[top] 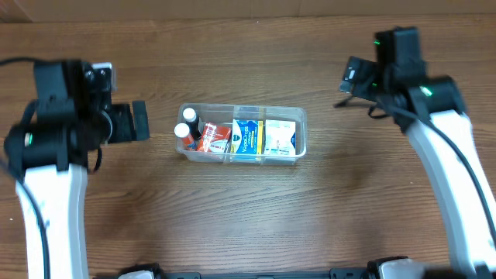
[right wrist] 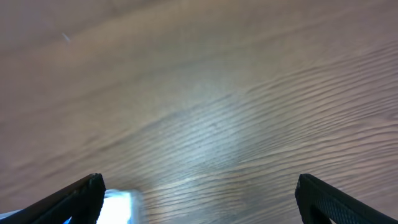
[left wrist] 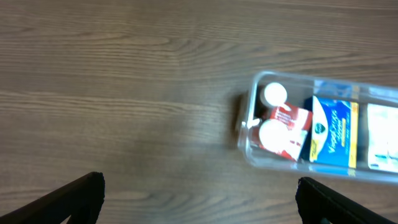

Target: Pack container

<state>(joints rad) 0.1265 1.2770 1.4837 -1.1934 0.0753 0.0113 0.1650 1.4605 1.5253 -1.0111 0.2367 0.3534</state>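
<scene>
The clear plastic container (top: 300, 144) sits at the middle of the wooden table. It holds two white-capped bottles (top: 187, 124), a red box, a blue and yellow box (top: 246, 138) and a white box. It also shows in the left wrist view (left wrist: 245, 140) at the right. My left gripper (top: 140, 121) is open and empty, just left of the container; its fingers frame bare wood (left wrist: 199, 202). My right gripper (top: 350, 76) is open and empty, raised at the far right, above bare wood (right wrist: 199, 199).
A pale blurred corner (right wrist: 119, 205) shows by the left finger in the right wrist view; I cannot tell what it is. The wooden table (top: 248, 217) surrounds the container on all sides.
</scene>
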